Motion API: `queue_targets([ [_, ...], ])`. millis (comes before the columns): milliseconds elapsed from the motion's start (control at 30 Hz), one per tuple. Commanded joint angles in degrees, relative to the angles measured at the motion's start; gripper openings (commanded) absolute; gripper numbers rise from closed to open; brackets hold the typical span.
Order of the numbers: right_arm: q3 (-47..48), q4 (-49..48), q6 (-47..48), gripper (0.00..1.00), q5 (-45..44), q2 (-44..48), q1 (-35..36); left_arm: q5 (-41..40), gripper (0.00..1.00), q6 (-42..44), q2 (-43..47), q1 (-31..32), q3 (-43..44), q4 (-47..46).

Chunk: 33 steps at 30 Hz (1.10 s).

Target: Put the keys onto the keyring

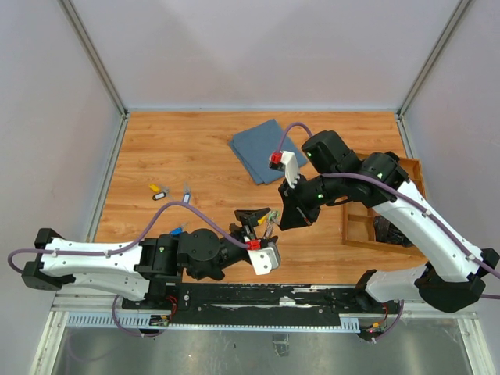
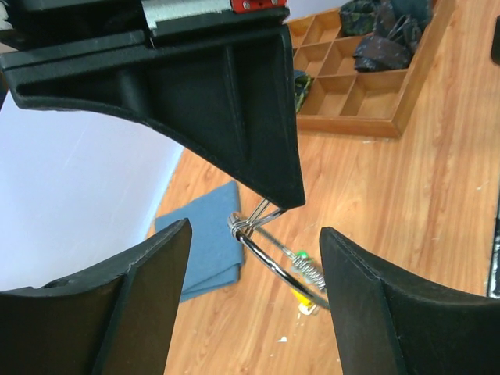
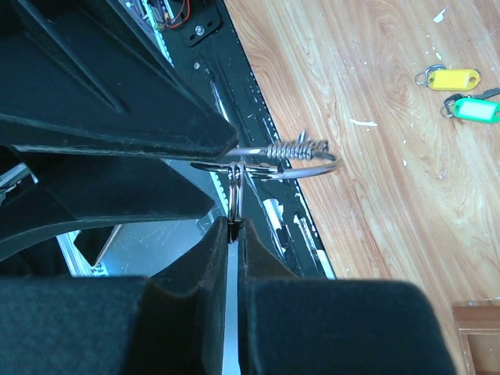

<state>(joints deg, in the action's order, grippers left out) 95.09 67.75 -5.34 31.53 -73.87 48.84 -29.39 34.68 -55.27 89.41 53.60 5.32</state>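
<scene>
Keyring [image 2: 266, 259], a thin silver wire loop with a short spring-like bit, hangs in the air above the wooden table [image 1: 195, 148], just in front of the two arms. The right gripper [image 3: 234, 231] is clamped tight on a small loop linked to it. The left gripper [image 2: 254, 234] stands wide, one finger on each side of the ring, touching nothing. No coloured tag shows on the ring, so the task looks to be at its start: the ring is held ready, and every key seems left to thread on. Counted: one keyring, and six keys [image 1: 155, 187] whose tags can be told. A yellow one [image 3: 453, 79] and a green one [image 3: 476, 110] lie side by side on the table near the grippers. Another yellow one and a pale one [image 1: 162, 196] lie together well off to the left. A blue one [image 1: 178, 230] lies beside the left arm. One more key lies near that left pair. One folded blue cloth [image 1: 262, 148] and one wooden tray [image 2: 351, 127] with compartments also sit on the table.
</scene>
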Motion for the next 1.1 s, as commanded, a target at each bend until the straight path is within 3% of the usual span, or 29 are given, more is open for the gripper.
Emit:
queue_targets([
  [0,0.81,0.31,-0.81,0.01,2.02,1.26,-1.58,-6.53,0.7,6.07,-0.86,1.77,-2.25,-4.69],
  [367,-0.56,-0.58,-1.29,0.01,4.66,0.92,-1.59,-14.1,0.55,15.1,-3.03,4.67,-5.6,-14.11],
  [933,-2.12,-2.4,-2.25,0.01,8.2,1.18,-1.56,-15.0,0.34,18.17,-4.05,5.93,-7.43,-16.75],
  [1067,-2.18,-2.56,-2.42,0.01,8.46,1.48,-1.61,-14.74,0.2,18.06,-4.3,6.17,-7.39,-16.56],
])
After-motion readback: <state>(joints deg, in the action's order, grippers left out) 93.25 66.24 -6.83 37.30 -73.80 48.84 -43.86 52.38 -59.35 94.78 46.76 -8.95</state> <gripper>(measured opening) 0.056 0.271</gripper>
